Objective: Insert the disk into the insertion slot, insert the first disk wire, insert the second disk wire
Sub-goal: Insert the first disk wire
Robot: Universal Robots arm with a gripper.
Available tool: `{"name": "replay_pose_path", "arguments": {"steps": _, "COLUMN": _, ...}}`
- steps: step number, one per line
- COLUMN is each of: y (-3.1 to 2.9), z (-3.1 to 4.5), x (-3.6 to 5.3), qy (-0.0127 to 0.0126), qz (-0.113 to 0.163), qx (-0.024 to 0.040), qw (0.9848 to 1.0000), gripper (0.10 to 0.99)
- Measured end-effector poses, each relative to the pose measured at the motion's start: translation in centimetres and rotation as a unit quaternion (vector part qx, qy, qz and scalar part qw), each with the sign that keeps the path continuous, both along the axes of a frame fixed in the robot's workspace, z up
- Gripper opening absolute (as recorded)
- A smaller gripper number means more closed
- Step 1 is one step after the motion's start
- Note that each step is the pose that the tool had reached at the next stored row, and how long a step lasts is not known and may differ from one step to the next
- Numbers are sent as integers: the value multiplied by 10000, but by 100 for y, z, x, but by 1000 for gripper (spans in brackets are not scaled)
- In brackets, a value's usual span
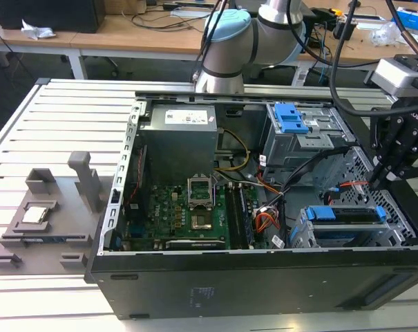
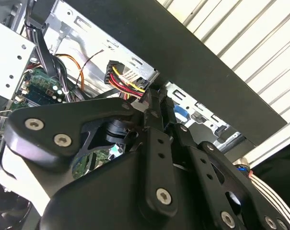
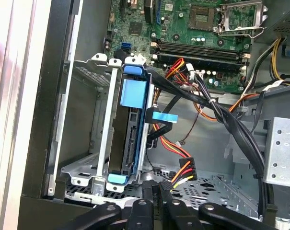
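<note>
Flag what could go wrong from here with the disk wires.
1. The gripper sits right at the power plug with yellow, red and black wires. A tilted approach could miss the port on the disk, seated in the insertion slot.
2. The blue-tabbed cable lies beside that port and could get pinched.
3. The black cable bundle alongside could snag the gripper.

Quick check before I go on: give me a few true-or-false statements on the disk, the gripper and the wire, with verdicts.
1. The disk sits in the insertion slot. True.
2. The gripper is nowhere near the disk. False: it is close beside the disk's end.
3. The jaws hold a power wire with red, yellow and black strands. True.
4. The disk's carrier is green. False: it is bright blue.
</note>
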State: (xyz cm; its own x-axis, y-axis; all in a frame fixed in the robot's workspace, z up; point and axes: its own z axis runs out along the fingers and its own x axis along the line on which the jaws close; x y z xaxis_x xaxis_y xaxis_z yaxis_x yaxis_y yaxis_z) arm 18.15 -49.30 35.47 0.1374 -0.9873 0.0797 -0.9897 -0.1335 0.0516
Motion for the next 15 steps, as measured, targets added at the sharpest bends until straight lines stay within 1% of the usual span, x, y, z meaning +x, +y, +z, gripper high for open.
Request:
{"name": "replay_pose_path", "arguments": {"steps": 8, "y": 1, "z": -2, "x": -5, "qy": 0, "qz": 0, "qx": 2, "qw": 10000, "gripper": 173}}
{"name": "replay_pose_path", "arguments": {"steps": 9, "y": 0, "z": -3, "x": -67, "qy": -5, "qz": 0, "qx": 2, "qw": 10000, "gripper": 173}}
{"name": "replay_pose_path", "arguments": {"steps": 10, "y": 0, "z": -1, "x": -165, "qy": -18, "qz": 0, "qx": 1, "qw": 10000, "gripper": 173}}
{"name": "replay_pose_path", "arguments": {"steps": 11, "y": 0, "z": -1, "x": -218, "qy": -26, "qz": 0, "qx": 1, "qw": 10000, "gripper": 173}}
{"name": "replay_pose_path", "arguments": {"steps": 12, "y": 0, "z": -1, "x": -250, "qy": -31, "qz": 0, "qx": 1, "qw": 10000, "gripper": 173}}
{"name": "replay_pose_path", "arguments": {"steps": 13, "y": 0, "z": -1, "x": -313, "qy": -41, "qz": 0, "qx": 1, "qw": 10000, "gripper": 173}}
{"name": "replay_pose_path", "arguments": {"steps": 14, "y": 0, "z": -1, "x": -355, "qy": -49, "qz": 0, "qx": 1, "qw": 10000, "gripper": 173}}
{"name": "replay_pose_path", "arguments": {"steps": 15, "y": 0, "z": -1, "x": -378, "qy": -51, "qz": 0, "qx": 0, "qw": 10000, "gripper": 173}}
